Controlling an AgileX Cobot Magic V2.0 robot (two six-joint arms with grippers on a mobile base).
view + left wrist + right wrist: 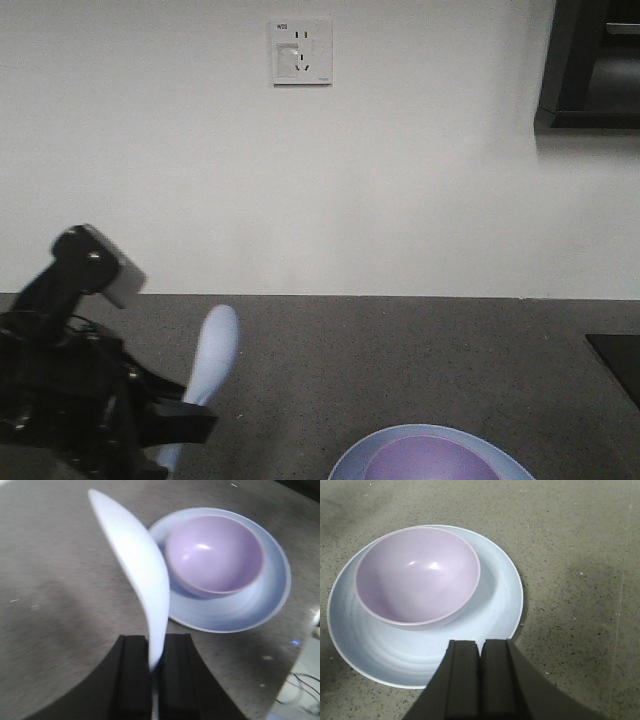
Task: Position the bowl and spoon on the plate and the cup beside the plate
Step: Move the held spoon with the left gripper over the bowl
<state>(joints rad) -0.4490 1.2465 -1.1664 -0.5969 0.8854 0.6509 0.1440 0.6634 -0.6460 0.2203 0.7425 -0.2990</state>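
White wall (400, 180) fills the background of the front view, and a dark grey speckled counter (420, 350) runs along below it. A black cabinet (590, 70) hangs at the upper right corner, and a flat dark mat (618, 360) shows at the counter's right edge.

On the counter lies the light blue plate (487, 605), flat, with its shallow rim showing all round in the right wrist view. The purple bowl (417, 577) stands upright on the plate, set off centre, so a wide band of bare plate shows on one side and only a narrow one on the other.

The right gripper (480, 650) hangs over the near rim of the plate, its two dark fingers pressed together on themselves. The left gripper (154, 647) is beside the plate, over bare counter, and is clamped on the handle of the spoon (137, 565). The spoon is pale blue-white and points away from the fingers with the scoop up in the air, seen almost edge-on. From the left wrist view its scoop crosses in front of the plate's rim. From the front it stands to the left of plate and bowl.

A white socket (301, 52) sits high on the wall.
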